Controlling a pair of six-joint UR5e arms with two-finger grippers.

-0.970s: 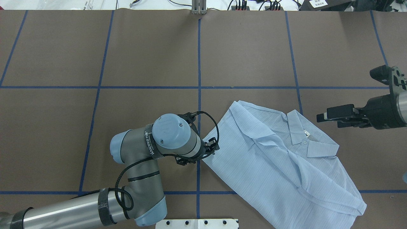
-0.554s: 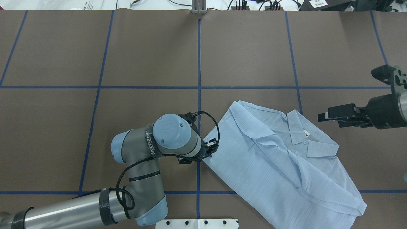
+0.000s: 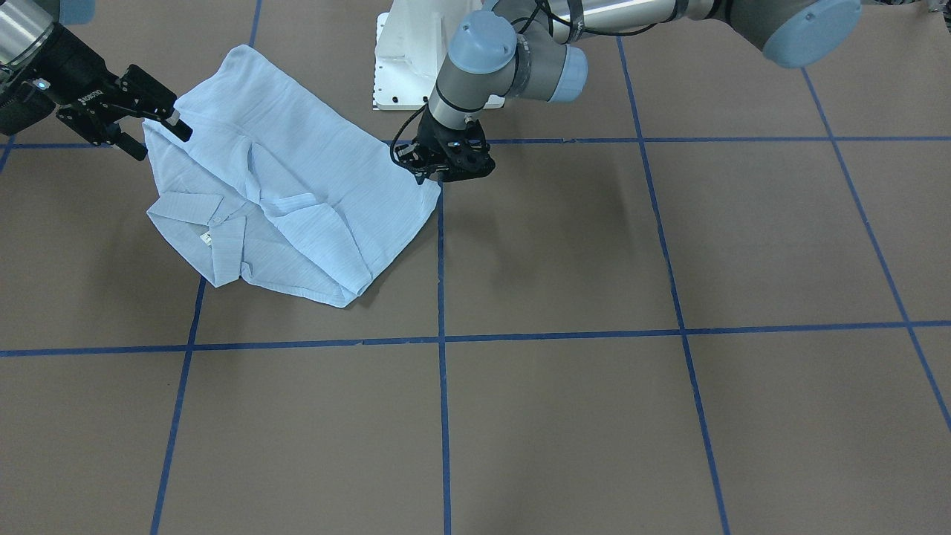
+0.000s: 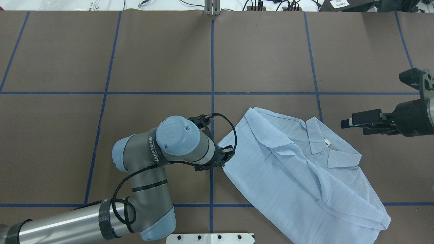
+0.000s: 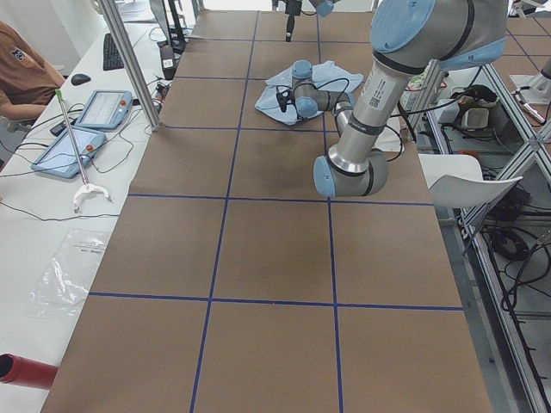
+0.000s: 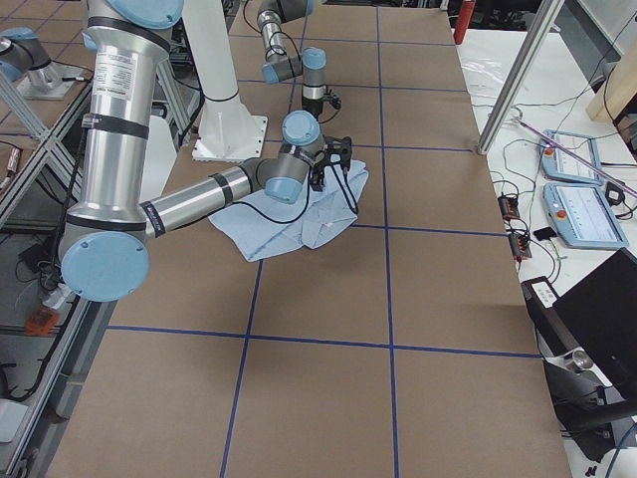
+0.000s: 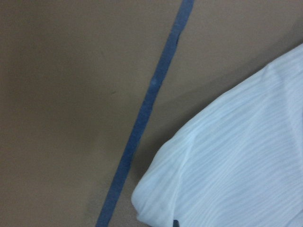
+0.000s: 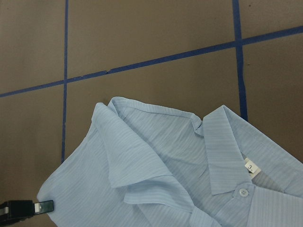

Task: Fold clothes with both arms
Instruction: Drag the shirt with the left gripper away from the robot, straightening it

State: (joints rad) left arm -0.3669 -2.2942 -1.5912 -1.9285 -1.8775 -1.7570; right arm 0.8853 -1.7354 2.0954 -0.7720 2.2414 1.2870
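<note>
Front view: shirt [image 3: 290, 186] lying rumpled on table [image 3: 669, 416], near robot-side edge, toward right end. Left gripper [image 3: 433, 177] down at shirt's inner corner, fingers together, pinching fabric. Right gripper [image 3: 160, 126] raised by shirt's outer side, fingers apart, holding nothing.
Overhead: shirt [image 4: 305, 176] reaches near edge; collar [image 4: 325, 149] points to right end. Left gripper [image 4: 225, 159] mostly under wrist. Right gripper [image 4: 352, 122] clear of collar.
Left wrist: shirt corner [image 7: 236, 165] beside tape line [image 7: 147, 109].
Right wrist: collar [image 8: 227, 151], button [image 8: 243, 191].
</note>
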